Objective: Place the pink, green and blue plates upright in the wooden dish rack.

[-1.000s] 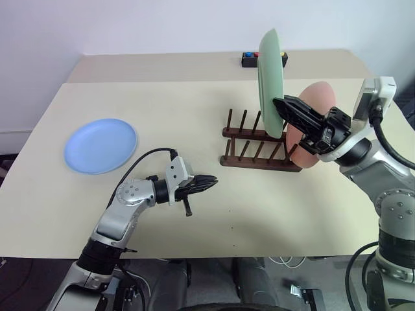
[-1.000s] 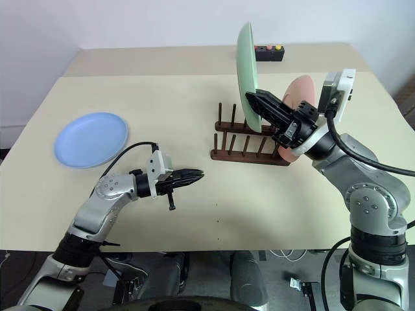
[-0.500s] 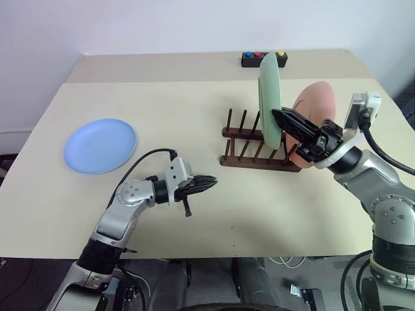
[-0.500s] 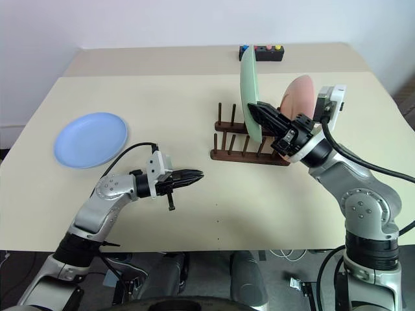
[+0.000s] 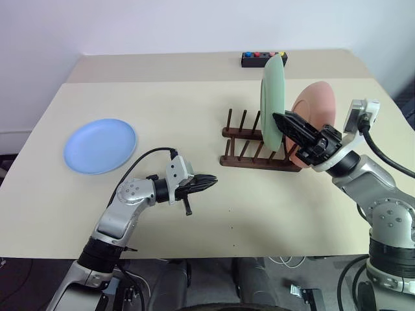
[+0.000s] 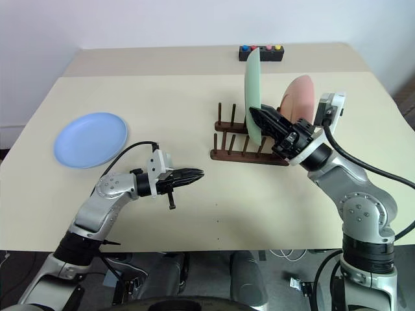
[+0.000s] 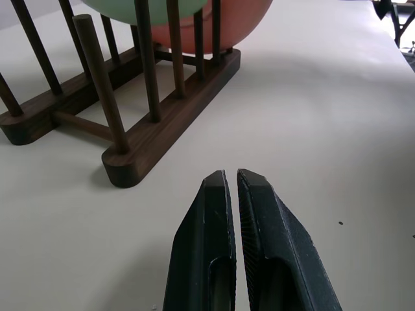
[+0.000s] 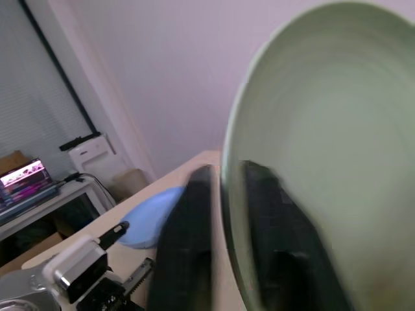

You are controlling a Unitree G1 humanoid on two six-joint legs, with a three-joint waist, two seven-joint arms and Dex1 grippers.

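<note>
With green plate (image 5: 273,103) upright in rack (image 5: 259,148) mid-frame, right gripper (image 5: 285,124) straddles its rim, grip unclear; next withdraw, fetch blue plate (image 5: 100,145); left gripper (image 5: 206,182) closed, empty.

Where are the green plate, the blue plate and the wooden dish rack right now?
green plate (image 5: 271,97): left eye view, middle of its upright face, above the rack.
blue plate (image 5: 100,145): left eye view, centre of the plate lying flat.
wooden dish rack (image 5: 258,162): left eye view, its front base bar.
</note>
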